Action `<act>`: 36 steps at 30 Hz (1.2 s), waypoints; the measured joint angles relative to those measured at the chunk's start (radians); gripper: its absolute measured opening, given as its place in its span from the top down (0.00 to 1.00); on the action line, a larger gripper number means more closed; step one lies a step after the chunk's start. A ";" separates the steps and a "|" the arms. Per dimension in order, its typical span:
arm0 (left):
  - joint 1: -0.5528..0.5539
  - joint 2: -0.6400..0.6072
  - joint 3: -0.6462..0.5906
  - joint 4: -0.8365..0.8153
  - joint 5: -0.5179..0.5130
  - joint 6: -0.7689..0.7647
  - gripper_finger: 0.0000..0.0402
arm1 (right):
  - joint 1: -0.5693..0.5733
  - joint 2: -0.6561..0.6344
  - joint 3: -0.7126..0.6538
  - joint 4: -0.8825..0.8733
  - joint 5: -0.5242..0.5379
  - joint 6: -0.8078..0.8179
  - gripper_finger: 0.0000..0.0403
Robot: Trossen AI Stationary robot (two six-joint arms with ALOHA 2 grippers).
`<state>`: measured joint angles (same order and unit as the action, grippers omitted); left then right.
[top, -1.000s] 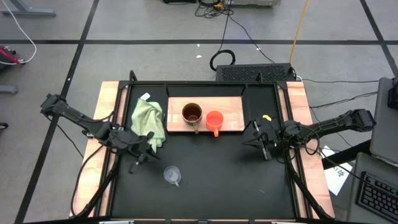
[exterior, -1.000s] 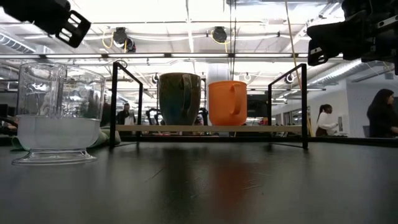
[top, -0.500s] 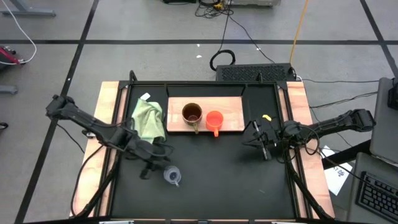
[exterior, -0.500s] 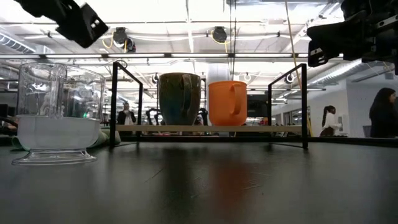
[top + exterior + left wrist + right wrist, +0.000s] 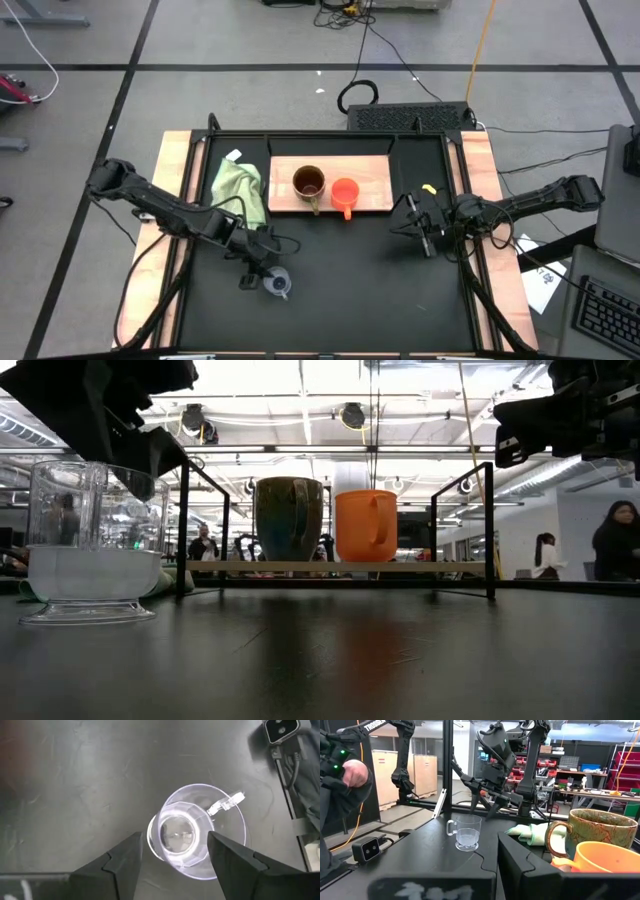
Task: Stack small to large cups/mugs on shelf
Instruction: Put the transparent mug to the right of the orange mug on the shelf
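On the black tabletop (image 5: pixel 350 280), the clear cup (image 5: pixel 195 830) sits below the left gripper's (image 5: pixel 172 857) spread fingers (image 5: pixel 125 862).

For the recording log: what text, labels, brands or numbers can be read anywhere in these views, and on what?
"TROSSEN": white letters, partly cut off, on a dark robot arm in the right wrist view.
Brown mug, orange cup, clear cup, shelf: no text visible.
Background boxes and signs: too small to read.
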<state>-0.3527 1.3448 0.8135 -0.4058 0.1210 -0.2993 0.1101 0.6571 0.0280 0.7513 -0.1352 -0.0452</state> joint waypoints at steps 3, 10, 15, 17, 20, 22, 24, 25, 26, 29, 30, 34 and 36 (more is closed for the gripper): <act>0.000 0.014 0.000 0.016 0.010 0.000 0.44 | 0.000 0.000 0.000 0.000 0.000 0.000 1.00; 0.000 0.059 0.000 0.019 0.010 0.005 0.44 | 0.000 0.000 0.000 0.000 0.000 0.000 1.00; 0.000 0.077 0.000 0.038 0.005 0.025 0.44 | 0.001 0.000 0.000 0.000 0.000 0.000 1.00; 0.000 0.076 0.000 0.046 0.004 0.028 0.44 | 0.001 0.000 0.000 -0.001 0.000 0.005 1.00; 0.000 0.076 0.000 0.044 0.002 0.029 0.44 | 0.001 0.000 0.000 -0.001 0.000 0.008 1.00; 0.000 0.076 0.000 0.044 0.002 0.028 0.44 | 0.001 0.000 0.000 -0.001 0.000 0.008 1.00; 0.000 0.076 0.000 0.044 0.002 0.026 0.44 | 0.001 0.000 0.000 -0.001 0.000 0.008 1.00; 0.000 0.076 0.000 0.044 0.002 0.027 0.44 | 0.001 0.000 0.000 -0.001 0.000 0.008 1.00; 0.000 0.076 0.000 0.044 0.002 0.027 0.44 | 0.001 0.000 0.000 -0.001 -0.001 0.008 1.00; 0.000 0.076 0.000 0.044 0.002 0.021 0.44 | 0.001 0.000 0.000 -0.001 -0.001 0.008 1.00; 0.000 0.076 0.000 0.044 0.002 0.017 0.44 | 0.001 0.000 0.000 -0.001 -0.001 0.008 1.00; 0.000 0.076 0.000 0.043 0.001 0.018 0.44 | 0.001 0.000 0.000 -0.001 -0.001 0.008 1.00; 0.000 0.076 0.000 0.042 -0.002 0.025 0.44 | 0.001 0.000 0.000 -0.001 -0.001 0.008 1.00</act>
<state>-0.3527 1.4212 0.8135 -0.3633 0.1190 -0.2738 0.1109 0.6571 0.0280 0.7503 -0.1360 -0.0376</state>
